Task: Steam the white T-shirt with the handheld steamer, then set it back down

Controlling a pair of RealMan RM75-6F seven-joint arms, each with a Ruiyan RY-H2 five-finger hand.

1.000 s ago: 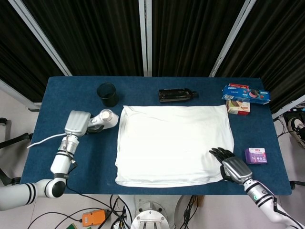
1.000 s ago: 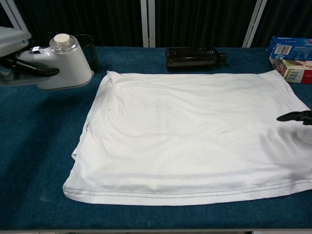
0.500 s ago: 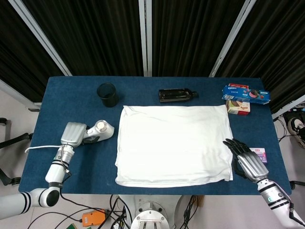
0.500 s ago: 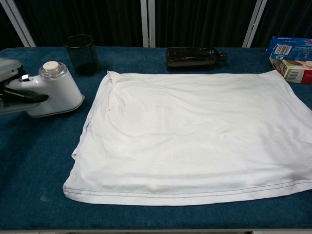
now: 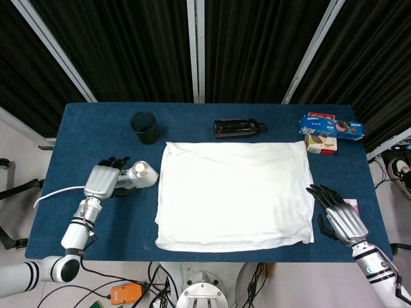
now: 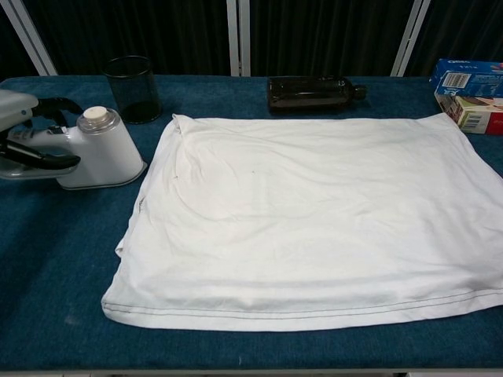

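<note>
The white T-shirt (image 5: 234, 192) (image 6: 314, 212) lies spread flat in the middle of the blue table (image 5: 90, 131). Just left of it the white handheld steamer (image 5: 140, 174) (image 6: 100, 149) stands on the table. My left hand (image 5: 103, 181) (image 6: 22, 135) is beside the steamer's handle with its fingers (image 5: 115, 162) spread apart, no longer wrapped around it. My right hand (image 5: 339, 218) is open off the shirt's right edge, near the front of the table. The chest view does not show it.
Along the back stand a black cup (image 5: 145, 126) (image 6: 131, 88), a dark bottle (image 5: 237, 128) (image 6: 314, 93) lying on its side, and biscuit boxes (image 5: 331, 125) (image 6: 468, 78). A small purple box (image 5: 351, 203) lies partly under my right hand.
The left hand lowered the steamer onto the table beside the shirt and spread its fingers off the handle. The right hand slid off the shirt to the right.
</note>
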